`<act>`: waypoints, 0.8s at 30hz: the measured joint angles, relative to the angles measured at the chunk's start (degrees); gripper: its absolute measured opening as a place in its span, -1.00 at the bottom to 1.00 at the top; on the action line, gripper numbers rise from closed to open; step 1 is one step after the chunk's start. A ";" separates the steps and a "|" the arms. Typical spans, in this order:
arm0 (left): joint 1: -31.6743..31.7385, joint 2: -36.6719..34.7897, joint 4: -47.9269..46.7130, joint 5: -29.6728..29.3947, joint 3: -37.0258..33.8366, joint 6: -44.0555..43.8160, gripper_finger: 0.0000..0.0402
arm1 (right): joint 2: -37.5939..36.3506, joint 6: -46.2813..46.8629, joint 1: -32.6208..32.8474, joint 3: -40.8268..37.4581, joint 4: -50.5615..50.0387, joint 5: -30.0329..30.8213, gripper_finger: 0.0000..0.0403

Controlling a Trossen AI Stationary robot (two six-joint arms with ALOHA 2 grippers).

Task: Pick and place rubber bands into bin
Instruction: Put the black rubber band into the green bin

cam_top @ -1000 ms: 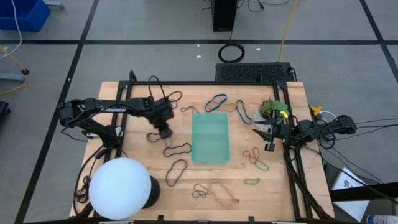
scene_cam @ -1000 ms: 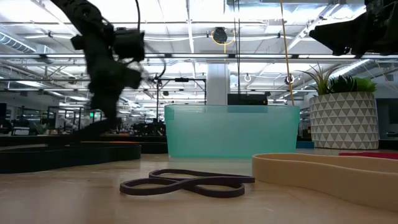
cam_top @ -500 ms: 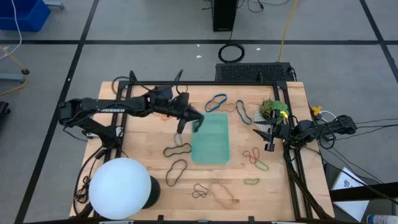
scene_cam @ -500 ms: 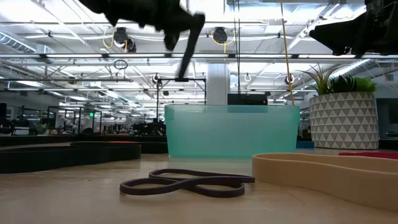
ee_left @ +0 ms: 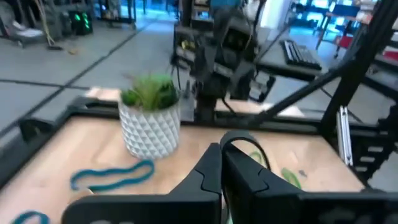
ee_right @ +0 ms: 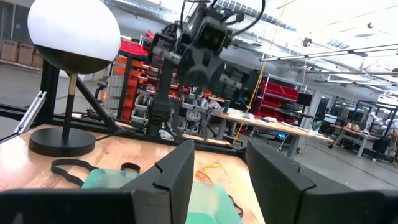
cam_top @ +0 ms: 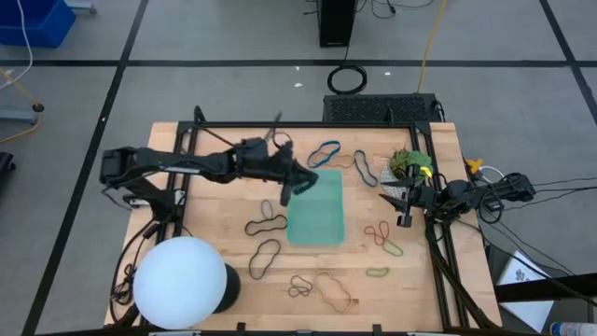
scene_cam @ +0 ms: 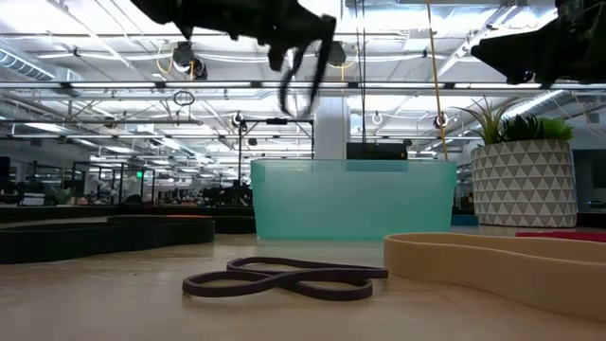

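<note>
My left gripper (cam_top: pixel 300 179) is shut on a black rubber band (scene_cam: pixel 290 90) and hangs in the air over the far left corner of the teal bin (cam_top: pixel 317 210). The bin also shows in the low view (scene_cam: pixel 350 199). Several other rubber bands lie flat on the table: blue (cam_top: pixel 325 154), black (cam_top: pixel 266 224), black (cam_top: pixel 264 257), tan (cam_top: pixel 333 291), red (cam_top: pixel 377 231), green (cam_top: pixel 377 273). My right gripper (cam_top: pixel 403 213) is open and empty at the table's right side, near the plant. My left gripper pinches the black rubber band between its two shut fingers. In the left wrist view a loop of the band (ee_left: pixel 241 138) curls out past the fingertips. In the low view the rest (scene_cam: pixel 288 95) hangs slack below the fingers, clear of the bin.
A lamp with a white globe (cam_top: pixel 182 280) stands at the near left corner. A small plant in a white pot (cam_top: pixel 409 163) stands at the far right. Black frame rails (cam_top: pixel 308 123) run along the table's edges. Black rubber bands lie between the bin and the lamp.
My left gripper has risen from the table left of the bin and gone toward the table's right edge, to above the bin's far left corner. It has taken a black rubber band with it, which now hangs lifted clear of the table.
</note>
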 joint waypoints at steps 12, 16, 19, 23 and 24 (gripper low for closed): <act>-0.52 15.70 6.54 0.05 0.00 -3.68 -0.94 | 0.00 0.20 0.01 -0.01 0.13 0.00 -0.30; -0.58 18.88 6.54 0.04 -0.02 -5.03 -0.93 | 0.00 0.20 0.00 0.00 -0.04 0.00 -0.30; -0.74 21.41 6.27 0.02 -0.02 -5.35 -0.97 | 0.00 0.20 -0.01 0.00 -0.05 0.00 -0.30; -0.95 24.22 6.48 0.04 -0.02 -7.04 -0.91 | 0.00 0.20 -0.01 0.01 -0.07 -0.01 -0.30; -0.94 24.78 6.19 0.04 -0.02 -7.41 -0.90 | 0.00 0.20 -0.01 -0.01 -0.07 0.00 -0.30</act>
